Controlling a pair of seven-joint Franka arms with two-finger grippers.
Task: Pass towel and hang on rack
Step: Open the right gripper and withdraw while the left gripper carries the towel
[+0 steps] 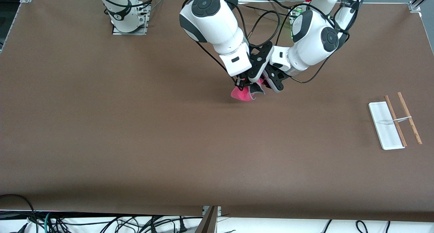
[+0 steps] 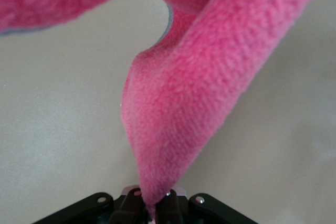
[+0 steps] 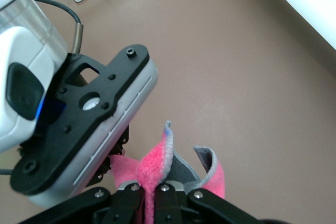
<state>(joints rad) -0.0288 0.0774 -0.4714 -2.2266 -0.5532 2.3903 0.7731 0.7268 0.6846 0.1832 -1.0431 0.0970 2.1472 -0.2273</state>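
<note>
Pincers, 2, left pincer [image 2: 149, 205] and right pincer [image 3: 152, 195], clamp 1 towel [image 1: 242, 93].

A fuzzy pink-red fleece towel [image 2: 194, 93] with a grey stitched edge hangs above the matt brown counter [image 1: 135, 141]. Glossy white plastic shells cover both arms; the matt black left gripper [image 3: 118, 153] pinches the cloth. The rack [image 1: 395, 121] pairs light-brown wooden rods with a smooth white base.

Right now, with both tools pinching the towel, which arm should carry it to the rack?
Left. Its tool already grips the towel, and the rack stands at its end.
</note>
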